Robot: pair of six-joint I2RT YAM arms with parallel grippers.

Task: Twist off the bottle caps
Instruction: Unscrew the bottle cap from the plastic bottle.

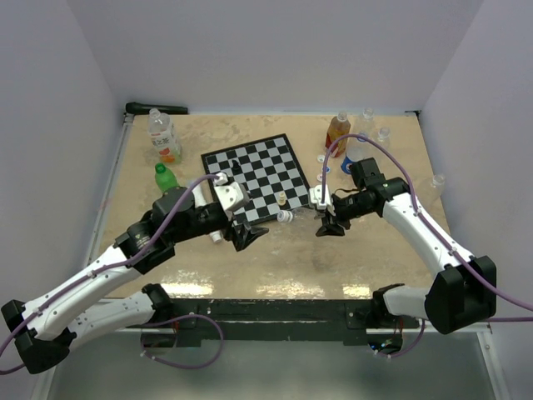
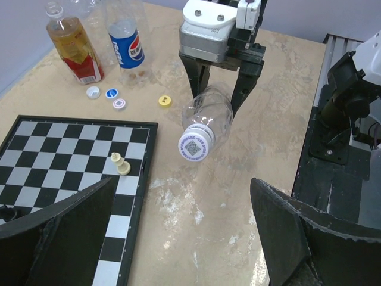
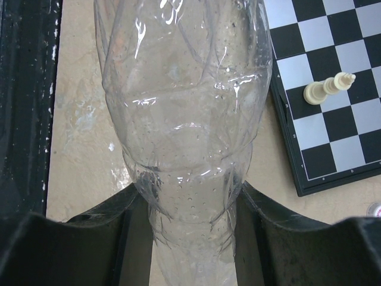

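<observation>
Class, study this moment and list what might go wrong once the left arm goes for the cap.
The right fingers pinch the clear bottle far from its white cap, so twisting may spin or crumple it. The open left fingers sit beside the chessboard and might bump its pale piece.

We see a beige, scuffed table [image 1: 375, 267]. A black-and-white chequered chessboard [image 1: 258, 175] lies mid-table, nearer the far edge. By the left edge stand a clear plastic bottle with an orange label [image 1: 164, 137] and a green plastic bottle [image 1: 166, 177]. Toward the far right corner stand an amber red-labelled bottle [image 2: 74, 50] and a blue-labelled cola bottle [image 2: 126, 44], with four round plastic caps [image 2: 111, 93] beside them.
</observation>
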